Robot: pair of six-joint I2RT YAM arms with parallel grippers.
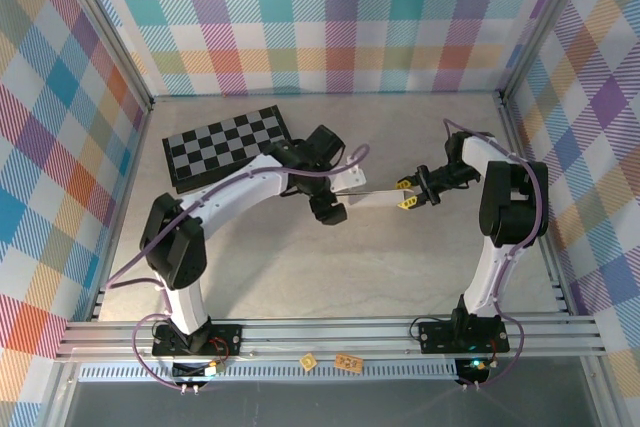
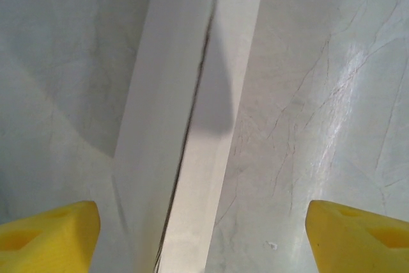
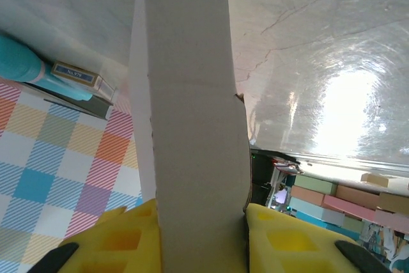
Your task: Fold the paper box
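Box point(image 1: 372, 194), flattened to a narrow white strip of card, lies over the middle of the desk point(image 1: 330, 277), spanning the gap between the two arms. At its left end the left gripper point(image 2: 204, 234) straddles it, left fingers point(image 2: 51, 231) wide apart and clear of both faces. At its right end the right gripper point(image 1: 408, 193) has the card clamped between the right fingers point(image 3: 128, 241). The step in hand looks like pressing a fold. Next, the left fingers should close squarely over the seam point(image 2: 192, 126) without twisting the strip.
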